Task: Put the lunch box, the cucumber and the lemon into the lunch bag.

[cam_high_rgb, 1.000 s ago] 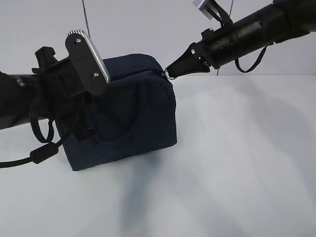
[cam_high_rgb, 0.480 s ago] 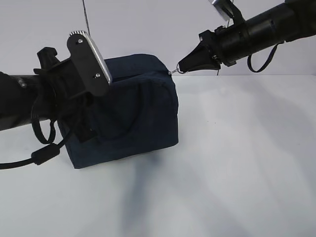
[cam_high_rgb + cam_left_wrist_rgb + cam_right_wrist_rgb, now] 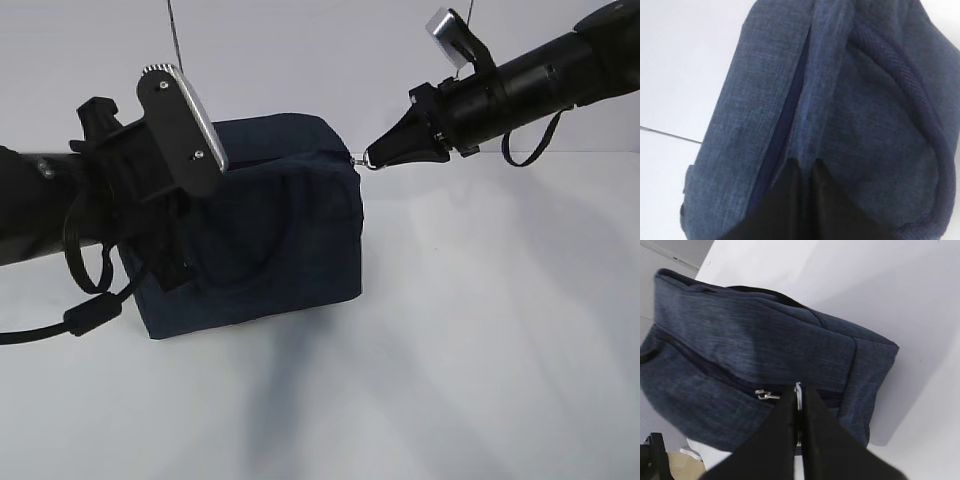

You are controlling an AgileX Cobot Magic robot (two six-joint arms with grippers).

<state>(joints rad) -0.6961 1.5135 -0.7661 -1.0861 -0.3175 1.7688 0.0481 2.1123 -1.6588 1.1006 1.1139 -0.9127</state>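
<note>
The dark navy lunch bag (image 3: 265, 235) stands left of centre on the white table, its top closed. My right gripper (image 3: 376, 158) is shut on the bag's metal ring pull (image 3: 798, 391) at the top right corner and holds it taut, away from the bag. A second small metal zipper piece (image 3: 765, 394) lies on the zipper line beside it. My left gripper (image 3: 804, 167) is pressed against the bag's left side, its fingers (image 3: 790, 200) shut on a ridge of the fabric (image 3: 812, 110). The lunch box, cucumber and lemon are out of view.
My left arm (image 3: 50, 205) with its silver camera mount (image 3: 185, 120) and a looping black cable (image 3: 85, 310) crowds the bag's left side. The white table (image 3: 480, 330) runs to the right and front. A pale wall stands behind.
My right gripper has moved right and slightly down with the ring pull, drawing the bag's top right corner a little that way. The left arm has not moved.
</note>
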